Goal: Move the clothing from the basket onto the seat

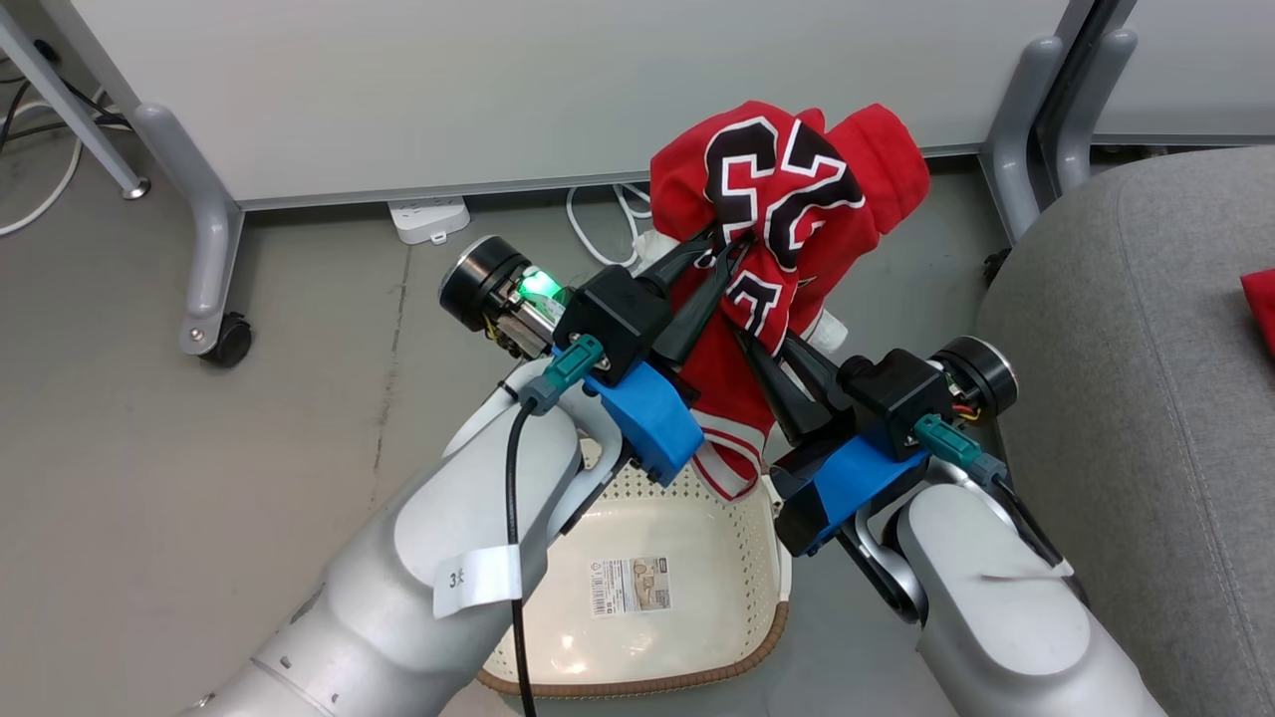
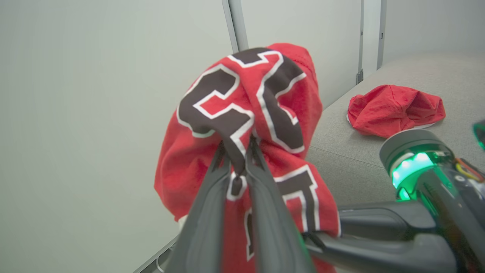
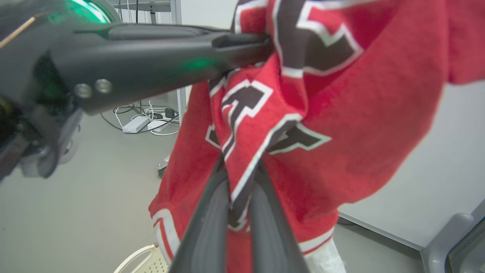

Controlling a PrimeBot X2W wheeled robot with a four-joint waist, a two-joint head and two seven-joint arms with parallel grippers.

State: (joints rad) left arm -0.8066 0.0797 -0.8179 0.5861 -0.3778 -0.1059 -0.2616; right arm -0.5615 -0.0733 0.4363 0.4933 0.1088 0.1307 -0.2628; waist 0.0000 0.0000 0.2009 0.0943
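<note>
The red jersey with black-and-white lettering hangs bunched in the air above the basket, its striped hem dangling toward the basket's rim. My left gripper is shut on a fold of the jersey near the number. My right gripper is shut on another fold of the jersey lower down. The basket holds no garment, and its barcode label shows. The plain red garment lies crumpled on the light-grey seat, whose edge is at the right in the head view.
A white partition panel on grey wheeled legs stands behind the basket. A power strip and white cables lie on the grey floor under it. Another grey leg stands close to the seat's corner.
</note>
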